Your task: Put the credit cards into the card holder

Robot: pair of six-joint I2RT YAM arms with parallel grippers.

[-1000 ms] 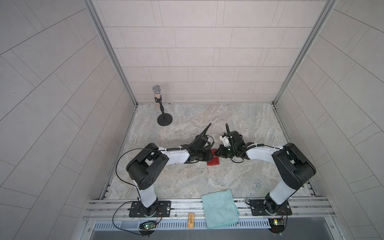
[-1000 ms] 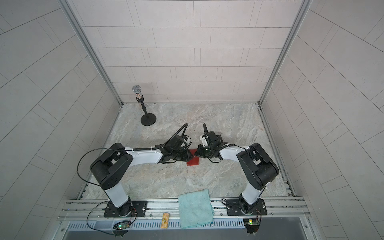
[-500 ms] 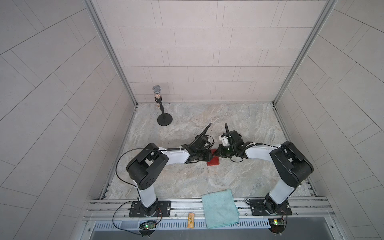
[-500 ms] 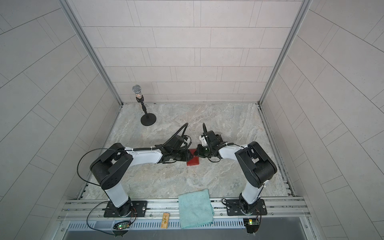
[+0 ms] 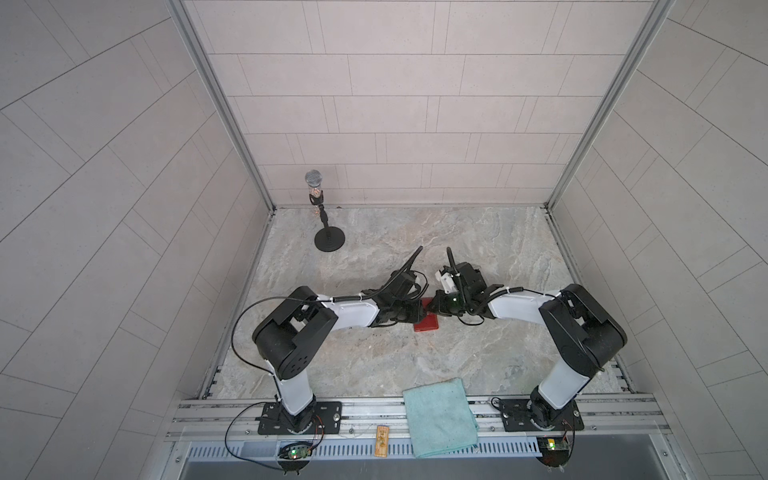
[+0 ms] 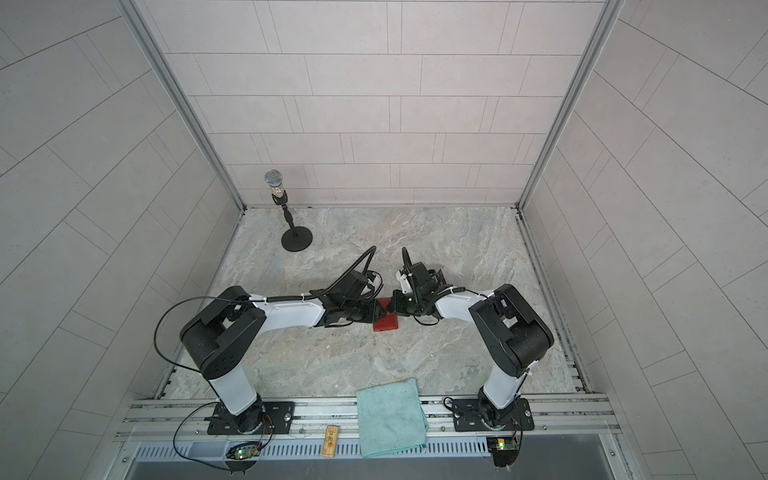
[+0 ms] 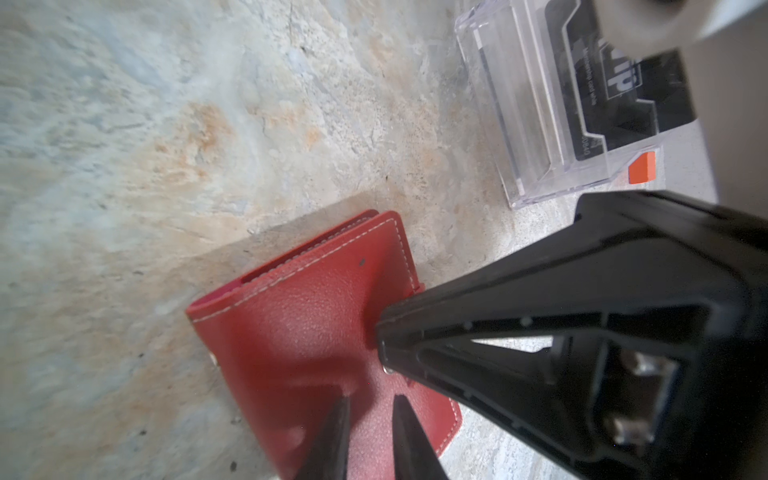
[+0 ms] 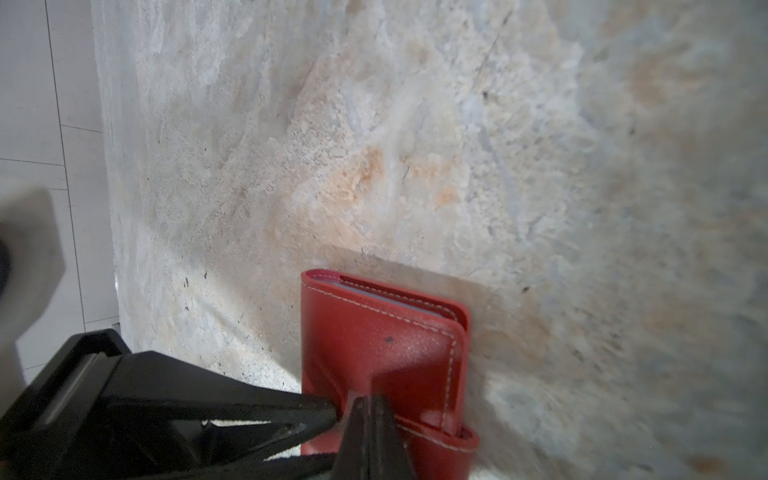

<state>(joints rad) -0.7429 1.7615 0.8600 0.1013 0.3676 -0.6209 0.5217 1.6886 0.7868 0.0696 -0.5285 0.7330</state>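
nearest, a teal cloth [image 5: 438, 417] hangs over the front rail, well apart from the work. further in, both arms reach to the middle of the marbled desk [image 5: 374, 365], where the card holder [image 5: 427, 323], a red stitched wallet, lies flat and folded shut. the left jaws stand a little apart just over its cover, with red leather showing in the gap; i cannot tell whether they nip any of it. the right jaws are pressed together with nothing between them, their tip down on the cover close to the snap tab [image 8: 436, 432]. a pale edge shows inside the fold in the right wrist view, sleeve or card i cannot tell. near the wallet but apart from it, seen only in the left wrist view, stands a small clear plastic box [image 7: 536, 124] with the black credit card [image 7: 660, 99], white-lettered, seemingly inside; the purple and pale blue cards are not in sight. farthest back, a microphone [image 5: 314, 179] on its stand sits near the rear wall. the step in hand looks like opening the holder. the next move likely calls for one arm to pin the wallet while the other frees the tab and folds the cover back, without sliding it across the smooth desk, before any card is fetched.
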